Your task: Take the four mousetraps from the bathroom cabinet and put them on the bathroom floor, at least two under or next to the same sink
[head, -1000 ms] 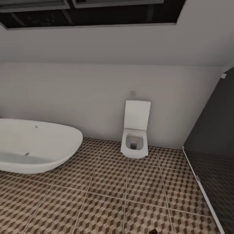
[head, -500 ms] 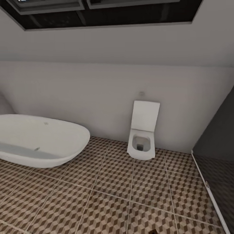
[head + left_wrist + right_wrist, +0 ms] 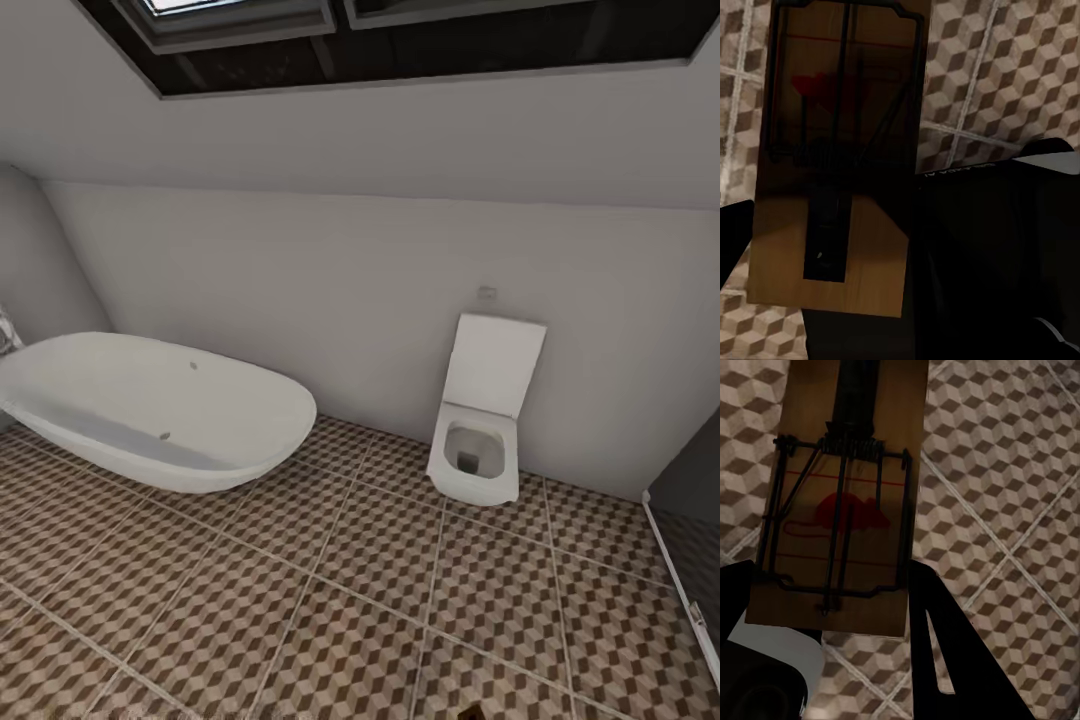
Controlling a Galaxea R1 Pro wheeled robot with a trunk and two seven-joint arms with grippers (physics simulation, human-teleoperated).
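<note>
Left hand (image 3: 832, 247) pinching a mousetrap (image 3: 840, 150); right hand (image 3: 832, 600) pinching a second mousetrap (image 3: 844, 502), both above the tiled bathroom floor (image 3: 350, 600). Bathtub (image 3: 150, 410) and toilet (image 3: 480, 430) ahead.

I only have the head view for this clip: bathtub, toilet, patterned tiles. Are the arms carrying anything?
Observer: Yes. In the left wrist view, a wooden mousetrap sits between the left gripper's jaws.
Operator: And the other arm?
Observer: The right gripper holds a second mousetrap, with a red mouse printed on its board.
Operator: What lies beneath them?
Observer: The cube-patterned bathroom floor shows behind both traps.
</note>
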